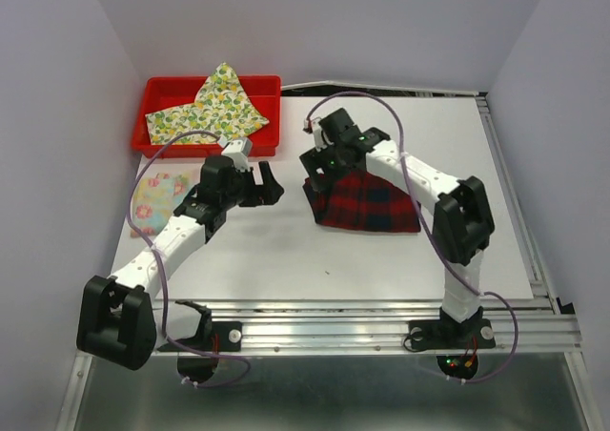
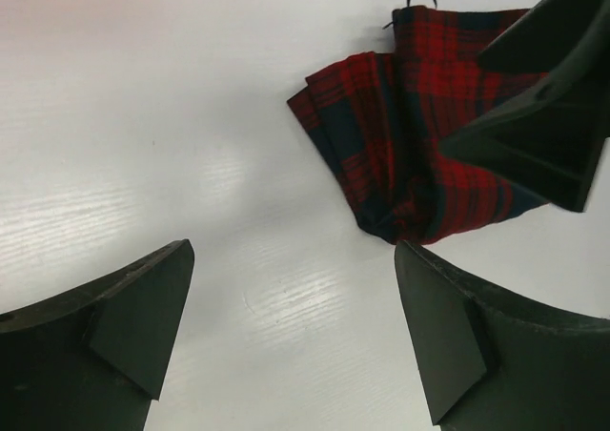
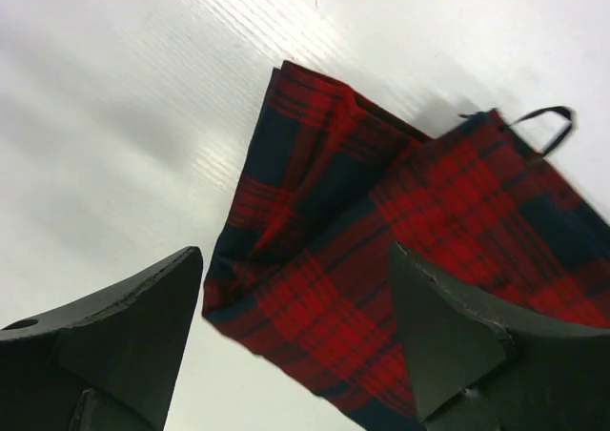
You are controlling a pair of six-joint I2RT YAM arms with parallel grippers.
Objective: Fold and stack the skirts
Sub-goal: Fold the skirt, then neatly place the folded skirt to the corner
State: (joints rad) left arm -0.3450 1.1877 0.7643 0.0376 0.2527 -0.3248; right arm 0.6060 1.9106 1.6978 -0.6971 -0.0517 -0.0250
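The red-and-black plaid skirt (image 1: 374, 205) lies folded on the white table, right of centre. My right gripper (image 1: 317, 175) hovers over its left edge, open; in the right wrist view the plaid skirt (image 3: 381, 250) lies in folds beneath the right gripper (image 3: 295, 255), ungripped. My left gripper (image 1: 264, 181) stands open just left of it over bare table; the left wrist view shows the left gripper (image 2: 294, 259) empty, the plaid skirt (image 2: 391, 135) ahead and the right gripper's finger (image 2: 543, 116) above it. A lemon-print skirt (image 1: 217, 107) lies in the bin. A pastel floral skirt (image 1: 157, 193) lies at the table's left, partly behind my left arm.
A red bin (image 1: 162, 90) stands at the back left of the table. Grey walls close in on the left, back and right. Aluminium rails (image 1: 381, 321) run along the near edge, and another rail down the right side.
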